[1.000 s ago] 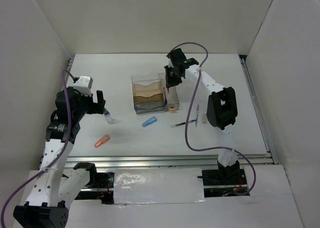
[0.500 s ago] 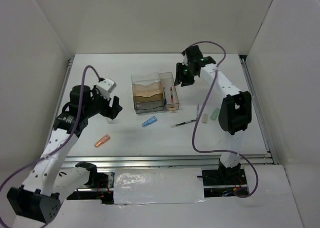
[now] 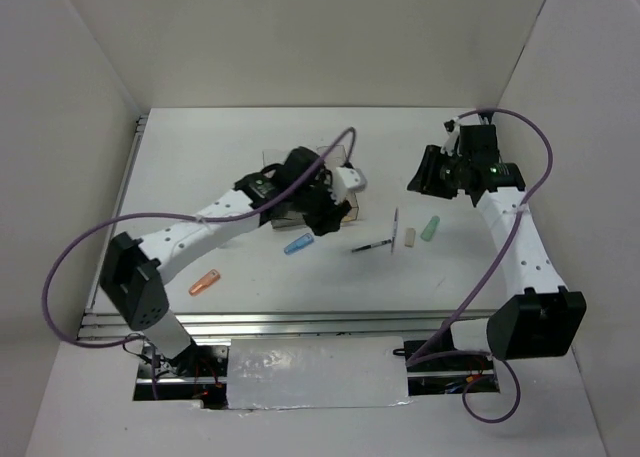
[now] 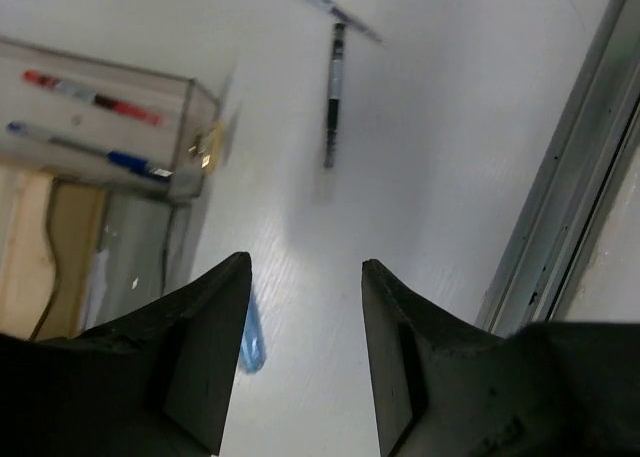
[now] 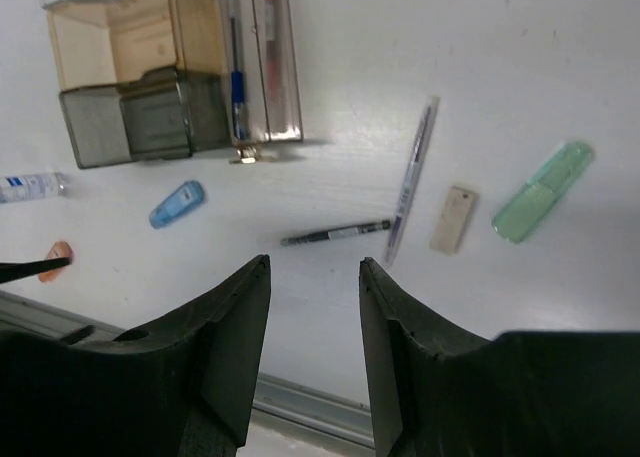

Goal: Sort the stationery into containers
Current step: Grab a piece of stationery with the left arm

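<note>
The left gripper hangs with its jaws apart and nothing between them; bare table shows through the gap. It is at the front right corner of the organizer. With empty jaws, I judge it is free to take a new item rather than delivering one. Closest below it is the blue piece, which peeks out past the edge of one finger in the wrist view. Further out the black pen lies alone on open table, an easy target because nothing crowds its middle.

The right gripper is likewise spread and empty. It is held over the right side of the table, so its camera takes in nearly the whole spread. Below it lies the white pen, its lower end almost meeting the black pen's tip. The beige piece is just beside the white pen, and the mint-green piece lies a little further right. All three lie flat, far enough apart for a pinch from above.

The narrow bin on the organizer's right already holds a blue pen and a red pen laid lengthwise, so I judge that the loose pens belong there too. The bottle lies on its side left of the organizer, and the orange piece lies nearer the front edge. The brown tiers look empty, though their tinted walls make that hard to confirm.
</note>
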### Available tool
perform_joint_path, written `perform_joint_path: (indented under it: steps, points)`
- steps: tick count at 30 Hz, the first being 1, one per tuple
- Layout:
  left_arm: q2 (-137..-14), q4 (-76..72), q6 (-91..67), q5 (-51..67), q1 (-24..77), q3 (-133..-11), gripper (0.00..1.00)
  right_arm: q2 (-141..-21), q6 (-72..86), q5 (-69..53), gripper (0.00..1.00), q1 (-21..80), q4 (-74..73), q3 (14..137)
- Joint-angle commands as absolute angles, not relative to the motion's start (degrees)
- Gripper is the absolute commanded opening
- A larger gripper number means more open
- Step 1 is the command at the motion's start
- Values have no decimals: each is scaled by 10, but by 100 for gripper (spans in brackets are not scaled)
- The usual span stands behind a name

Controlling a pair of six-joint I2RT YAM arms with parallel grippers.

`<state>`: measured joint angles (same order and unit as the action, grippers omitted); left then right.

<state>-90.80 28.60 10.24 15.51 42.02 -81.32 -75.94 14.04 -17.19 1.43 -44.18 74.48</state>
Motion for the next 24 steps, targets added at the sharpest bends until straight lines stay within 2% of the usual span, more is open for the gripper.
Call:
perform_joint_path:
  steps: [1, 9, 16, 24]
  points:
    - [-981, 323, 138, 99, 487, -854, 60, -710, 120, -174, 47, 4, -428, 710]
    - [-1150, 307, 131, 105, 520, -936, 53, -665, 110, -176, 46, -37, -443, 677]
    - [-1218, 295, 136, 83, 521, -1000, 55, -640, 119, -210, 46, -72, -436, 653]
    - [-1263, 285, 136, 94, 520, -1013, 54, -649, 124, -229, 46, -91, -437, 661]
